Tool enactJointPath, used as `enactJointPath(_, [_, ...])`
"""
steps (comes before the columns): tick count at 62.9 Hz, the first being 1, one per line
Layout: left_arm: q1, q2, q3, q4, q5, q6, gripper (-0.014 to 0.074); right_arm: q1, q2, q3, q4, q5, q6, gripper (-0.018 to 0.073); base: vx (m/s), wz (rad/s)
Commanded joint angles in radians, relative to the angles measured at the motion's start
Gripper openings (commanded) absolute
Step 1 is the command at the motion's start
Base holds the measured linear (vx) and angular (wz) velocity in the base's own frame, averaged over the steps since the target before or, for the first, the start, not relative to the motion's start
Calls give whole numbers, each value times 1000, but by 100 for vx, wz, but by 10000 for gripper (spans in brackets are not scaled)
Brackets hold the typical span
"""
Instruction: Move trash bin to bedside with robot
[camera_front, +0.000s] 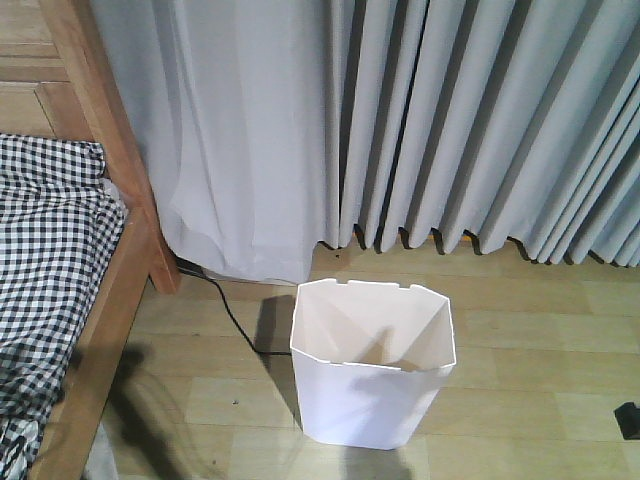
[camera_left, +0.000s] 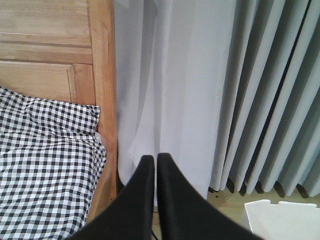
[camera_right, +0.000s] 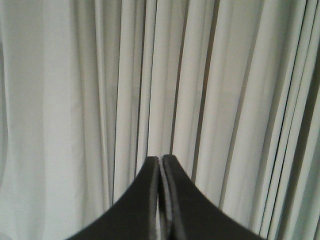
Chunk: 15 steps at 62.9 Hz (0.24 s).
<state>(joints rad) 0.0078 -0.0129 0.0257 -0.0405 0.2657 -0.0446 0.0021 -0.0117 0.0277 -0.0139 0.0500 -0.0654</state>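
While the front-facing camera looks down at the floor, the white trash bin (camera_front: 372, 368) stands upright on the pale wood planks, empty, its notched rim towards the grey curtain (camera_front: 450, 120). It is near the wooden bed frame (camera_front: 120, 250) but apart from it, with a strip of bare floor between. A black cable (camera_front: 232, 318) runs from the bedpost's foot across that strip and slips behind the bin's left side. Checked bedding (camera_front: 50, 260) hangs over the bed rail. Neither arm shows here, so nothing grips the bin.

Over to the left wrist view: the left gripper (camera_left: 152, 161) is raised and pointing at the curtain, its two black fingers pressed together with nothing between them. The bedpost (camera_left: 102, 90) rises just left of it, the gingham bedding beyond. Low at the right edge, only a white corner of the bin's rim (camera_left: 280, 212) peeks in.

Now the right wrist view: the right gripper (camera_right: 161, 162) has its tips together too, empty, and all it sees is curtain folds (camera_right: 150, 75). The bin is out of sight here.

What could go wrong? I'd say the cable is the trap: slide the bin towards the bed and its base could ride over or snag the cord and tip. The bin looks light and narrows to its base, so a high push on the rim might topple rather than slide it. With both cameras aimed away from the bin, a reach could also clip the bedpost or drag the curtain.
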Motion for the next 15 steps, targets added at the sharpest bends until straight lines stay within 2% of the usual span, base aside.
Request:
enactJointPath(1, [0, -14, 19, -4, -68, -6, -6, 1, -12, 7, 2, -76, -11, -9, 0, 0])
enactJointPath(15, [0, -14, 19, -4, -68, -6, -6, 1, -12, 7, 2, -76, -11, -9, 0, 0])
